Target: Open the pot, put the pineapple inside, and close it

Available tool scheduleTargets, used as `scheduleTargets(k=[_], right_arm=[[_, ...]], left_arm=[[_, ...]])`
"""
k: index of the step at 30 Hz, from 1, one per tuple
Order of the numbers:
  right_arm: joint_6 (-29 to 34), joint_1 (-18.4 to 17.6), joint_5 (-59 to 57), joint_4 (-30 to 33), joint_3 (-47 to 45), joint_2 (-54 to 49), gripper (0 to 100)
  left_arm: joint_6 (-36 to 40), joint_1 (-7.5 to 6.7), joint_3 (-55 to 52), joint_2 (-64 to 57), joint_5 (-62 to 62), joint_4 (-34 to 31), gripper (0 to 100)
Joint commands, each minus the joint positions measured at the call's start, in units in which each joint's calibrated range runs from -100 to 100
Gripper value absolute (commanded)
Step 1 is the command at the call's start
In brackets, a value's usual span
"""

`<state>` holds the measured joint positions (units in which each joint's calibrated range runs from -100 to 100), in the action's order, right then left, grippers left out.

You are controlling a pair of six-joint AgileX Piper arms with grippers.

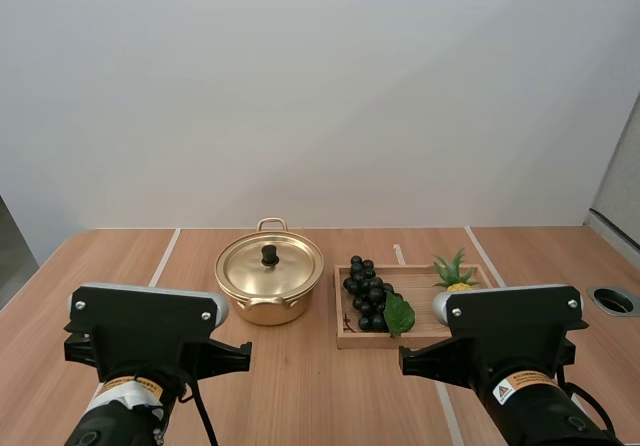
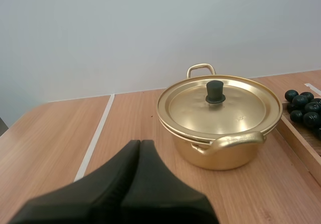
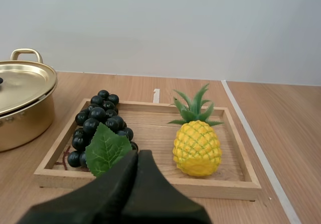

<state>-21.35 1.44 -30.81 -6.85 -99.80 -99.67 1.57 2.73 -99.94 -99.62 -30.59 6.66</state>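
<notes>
A golden pot [image 1: 269,288] [image 2: 220,133] stands on the table with its lid [image 1: 270,265] [image 2: 219,106] on; the lid has a black knob [image 2: 215,91]. To its right, a wooden tray [image 1: 344,338] [image 3: 145,184] holds a small yellow pineapple [image 1: 455,274] [image 3: 197,146] with green leaves, upright in the tray's right half. My left gripper [image 2: 141,146] is shut on nothing, short of the pot. My right gripper [image 3: 138,156] is shut too, just before the tray's near rim, left of the pineapple.
A bunch of dark grapes [image 1: 367,293] [image 3: 100,121] with a green leaf [image 3: 107,148] lies in the tray's left half. White lines [image 1: 165,256] cross the wooden table. A round hole [image 1: 613,301] sits at the table's right edge.
</notes>
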Motion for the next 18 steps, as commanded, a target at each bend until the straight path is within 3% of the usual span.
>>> scheduleTargets(k=[1,18], right_arm=[[2.0,-1.7,-0.5,4.8,-0.2,-0.3,0],[2.0,-1.3,-0.5,4.8,-0.2,-0.3,0]], left_arm=[[11.5,-4.52,-0.1,-0.4,-0.7,-0.6,0],[11.5,-3.92,-0.1,-0.4,-0.7,-0.6,0]])
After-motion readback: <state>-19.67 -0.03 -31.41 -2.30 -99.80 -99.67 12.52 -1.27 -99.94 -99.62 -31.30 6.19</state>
